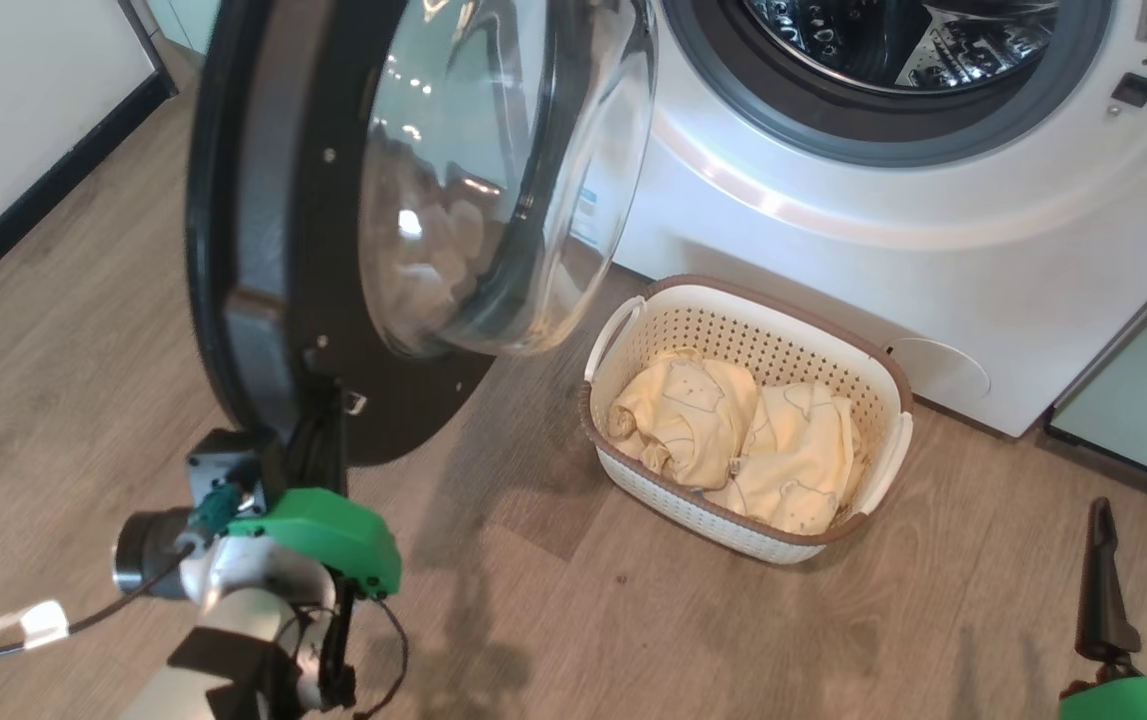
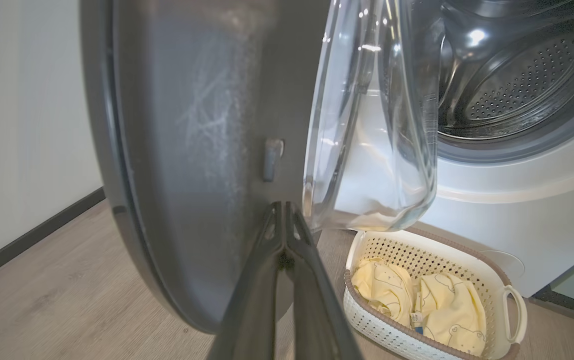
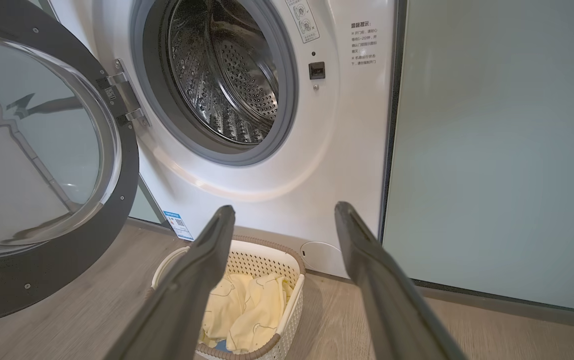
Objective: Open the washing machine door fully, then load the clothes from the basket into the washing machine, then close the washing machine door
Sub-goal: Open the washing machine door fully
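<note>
The washing machine door (image 1: 263,250) stands swung open to the left, its glass bowl (image 1: 503,170) bulging toward the washing machine (image 1: 883,250). My left gripper (image 1: 329,420) is shut, with its tips (image 2: 282,209) at the door's dark inner face (image 2: 191,150), just below the small latch (image 2: 272,159). The steel drum (image 3: 226,75) is exposed. The basket (image 1: 733,297) sits on the floor before the machine and holds the two pale yellow clothes (image 1: 733,430). My right gripper (image 1: 1143,560) is open low on the right, and in its wrist view (image 3: 284,210) it points over the basket (image 3: 266,260).
A white wall with dark skirting (image 1: 33,150) runs along the left, behind the door. A pale green cabinet panel (image 3: 492,150) adjoins the machine's right side. Wooden floor (image 1: 633,620) stretches between my two arms in front of the basket.
</note>
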Tool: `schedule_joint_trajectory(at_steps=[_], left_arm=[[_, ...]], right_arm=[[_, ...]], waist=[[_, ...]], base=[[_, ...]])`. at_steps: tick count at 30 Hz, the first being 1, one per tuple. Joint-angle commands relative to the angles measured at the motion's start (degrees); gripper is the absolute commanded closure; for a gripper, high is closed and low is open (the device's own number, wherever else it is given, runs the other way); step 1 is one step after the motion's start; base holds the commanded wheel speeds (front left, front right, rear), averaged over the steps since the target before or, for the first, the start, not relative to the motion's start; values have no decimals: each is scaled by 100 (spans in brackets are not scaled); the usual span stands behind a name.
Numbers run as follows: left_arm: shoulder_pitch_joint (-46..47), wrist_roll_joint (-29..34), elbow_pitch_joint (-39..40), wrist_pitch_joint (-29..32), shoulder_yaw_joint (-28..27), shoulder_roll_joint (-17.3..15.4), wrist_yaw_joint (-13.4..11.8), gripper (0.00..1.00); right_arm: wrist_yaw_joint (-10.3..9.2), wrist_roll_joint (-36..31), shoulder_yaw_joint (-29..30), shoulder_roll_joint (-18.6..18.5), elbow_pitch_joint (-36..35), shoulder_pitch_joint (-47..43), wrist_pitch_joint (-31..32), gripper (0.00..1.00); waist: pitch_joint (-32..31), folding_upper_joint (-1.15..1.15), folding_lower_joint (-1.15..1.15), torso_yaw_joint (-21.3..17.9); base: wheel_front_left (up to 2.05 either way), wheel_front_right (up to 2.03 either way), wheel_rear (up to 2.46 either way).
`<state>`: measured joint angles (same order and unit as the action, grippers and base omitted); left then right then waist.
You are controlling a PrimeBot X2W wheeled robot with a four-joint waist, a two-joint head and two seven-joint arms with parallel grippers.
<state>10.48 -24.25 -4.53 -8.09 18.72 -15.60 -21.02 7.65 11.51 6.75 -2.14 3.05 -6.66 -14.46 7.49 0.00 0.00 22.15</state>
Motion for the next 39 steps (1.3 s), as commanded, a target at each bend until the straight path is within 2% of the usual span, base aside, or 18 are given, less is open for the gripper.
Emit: schedule_joint_trajectory(at_steps=[1,11,17,30,39], left_arm=[[215,-62,75,-76,-357,-227,-72,100],[408,-194,-362,-280,-680,-320,-133,100],[747,-293,-860,-413,-837,-394,-10,100],[1634,-238,-1926,-662,-980,-459,425,100],[2166,20,-2299,-688,-1225,-524,788,100]], right_arm=[[-16,-42,-139,-74,-195,175,-54,0],[-16,-104,-94,-74,-197,193,-54,0],[-16,-183,-55,-74,-224,210,-54,0],[-16,-285,-14,-276,-384,285,80,0],[-16,-291,42,-409,-581,357,258,0]], waist=[[18,0,0,-8],[119,0,0,-20],[233,0,0,27],[583,0,0,219],[837,0,0,341]], base=[[0,0,0],[0,0,0],[0,0,0],[0,0,0],[0,0,0]])
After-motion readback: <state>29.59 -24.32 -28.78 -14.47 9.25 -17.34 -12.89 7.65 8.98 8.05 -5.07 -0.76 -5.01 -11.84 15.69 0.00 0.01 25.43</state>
